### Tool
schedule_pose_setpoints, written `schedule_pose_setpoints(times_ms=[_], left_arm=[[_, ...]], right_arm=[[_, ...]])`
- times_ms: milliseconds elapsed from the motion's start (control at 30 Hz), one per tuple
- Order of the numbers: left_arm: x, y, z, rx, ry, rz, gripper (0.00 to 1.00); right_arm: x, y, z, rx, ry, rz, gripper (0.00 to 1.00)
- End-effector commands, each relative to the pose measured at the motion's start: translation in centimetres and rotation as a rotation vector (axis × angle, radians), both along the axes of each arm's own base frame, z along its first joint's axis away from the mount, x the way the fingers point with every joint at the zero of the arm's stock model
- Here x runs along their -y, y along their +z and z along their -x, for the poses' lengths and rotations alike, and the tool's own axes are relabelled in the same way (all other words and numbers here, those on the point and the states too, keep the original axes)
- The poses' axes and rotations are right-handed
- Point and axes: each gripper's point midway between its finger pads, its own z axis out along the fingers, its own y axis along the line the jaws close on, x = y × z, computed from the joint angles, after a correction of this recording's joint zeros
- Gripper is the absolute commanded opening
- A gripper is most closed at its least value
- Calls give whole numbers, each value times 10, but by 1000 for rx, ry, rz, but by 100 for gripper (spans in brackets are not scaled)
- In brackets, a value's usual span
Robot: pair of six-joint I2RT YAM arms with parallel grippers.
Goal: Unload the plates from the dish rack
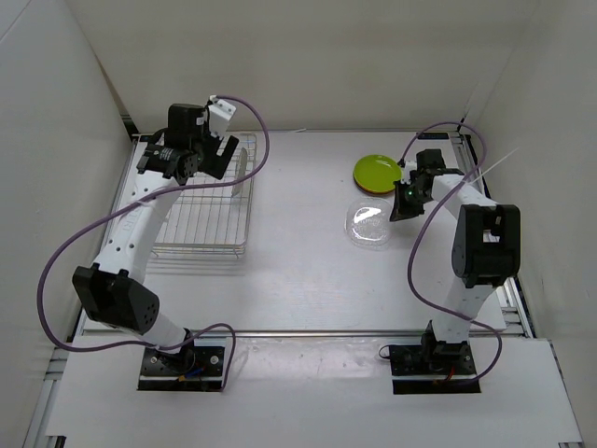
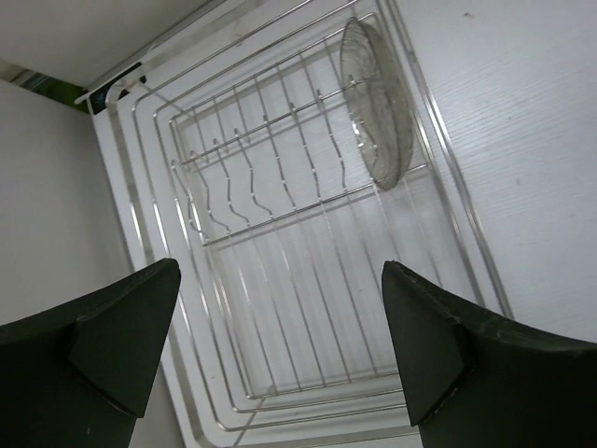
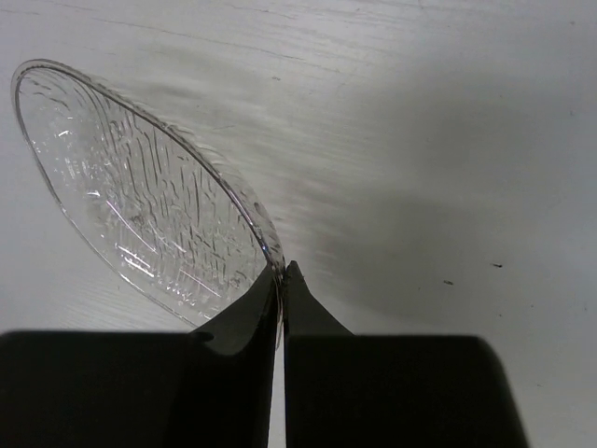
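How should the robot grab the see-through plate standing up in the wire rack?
Probably pinch the clear plate by its top rim, coming down from above, one finger on each face. It stands on edge in the dish rack, so only its upper edge is free. The open left gripper hangs above the rack.

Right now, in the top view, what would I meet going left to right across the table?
Rack → clear plate → right hand gripping its rim. Green plate overlaps those, so it's left out.
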Motion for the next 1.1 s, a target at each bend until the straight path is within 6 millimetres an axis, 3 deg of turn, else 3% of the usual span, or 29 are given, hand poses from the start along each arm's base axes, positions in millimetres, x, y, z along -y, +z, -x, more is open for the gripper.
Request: schedule_pose_setpoints(times_ms=[0,200,567,967,1067], left_arm=[[16,29,9,77,-44,139,100],[22,15,13,59,-67,161,100],[26,0,22,27,-79,188,100],[29,-12,24,9,-84,211,100],[29,-15,23,6,-80,227,100]], right_arm=[[9,-2,-10,20,24,39,0],[12,-18,-13,-37,40,55,3],[13,-24,-20,-63,37,64,11],[11,-23,-27,-51,49,57,32],[10,-13,-30,-31,52,49,50]])
